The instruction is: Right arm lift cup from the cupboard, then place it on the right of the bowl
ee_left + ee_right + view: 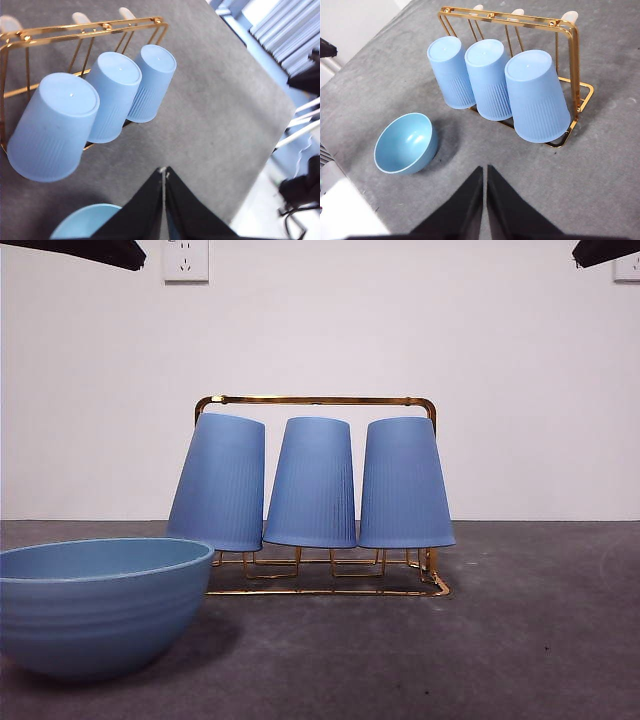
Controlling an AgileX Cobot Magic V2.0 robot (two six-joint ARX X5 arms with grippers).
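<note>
Item 1: thin gold-coloured wire rack, the cupboard (316, 400), with a rounded rectangular frame. It stands on the grey table (520, 640) at the centre of the front view, in front of a white wall.

Item 2: three light blue ribbed tapered tumblers, all alike, upended in a row on the rack. In the front view they are the left cup (219, 482), tilted leftward at its mouth; the middle cup (312, 483); and the right cup (404, 483). All three rest on the rack; none is lifted.

Item 3: wide light blue bowl (95, 605) with faint horizontal ridges, at the lower left of the front view, nearer the camera than the rack and apart from it. It stands upright. In the right wrist view it appears at centre left (406, 143).

Item 4: right gripper (484, 172), two black jaws pressed nearly together with only a thin slit between, holding nothing, well apart from the cups.

Item 5: left gripper (163, 175), jaws likewise pressed together with nothing between them, high above the table and well above the bowl.

Item 6: white wall socket (185, 259), upper left of the front view.
</note>
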